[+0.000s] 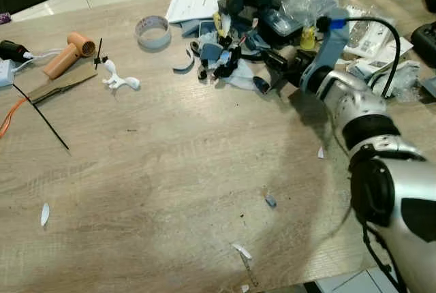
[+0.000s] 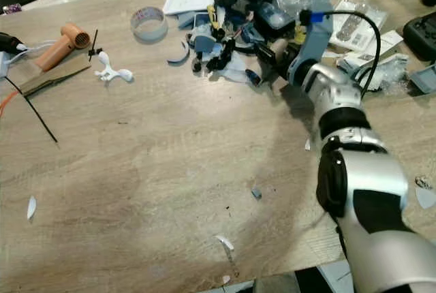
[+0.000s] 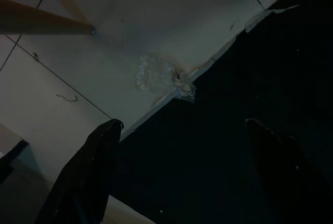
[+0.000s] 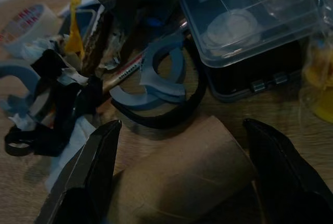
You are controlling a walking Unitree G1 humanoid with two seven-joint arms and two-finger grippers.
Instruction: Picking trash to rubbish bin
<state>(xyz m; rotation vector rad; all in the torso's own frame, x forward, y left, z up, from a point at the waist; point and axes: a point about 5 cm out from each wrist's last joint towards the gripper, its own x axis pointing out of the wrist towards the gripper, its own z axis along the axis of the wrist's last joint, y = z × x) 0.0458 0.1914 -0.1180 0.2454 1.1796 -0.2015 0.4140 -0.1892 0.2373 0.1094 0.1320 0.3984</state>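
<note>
Workshop: parts-cluttered wooden table [image 1: 170, 170]

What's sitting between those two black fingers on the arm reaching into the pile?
A brown cardboard tube lies between the right gripper's open fingers, not yet clamped. The right wrist view shows it best; behind it sit blue plastic rings and a clear plastic box.

Brown cardboard tube [image 4: 179, 174] lying on table
</note>
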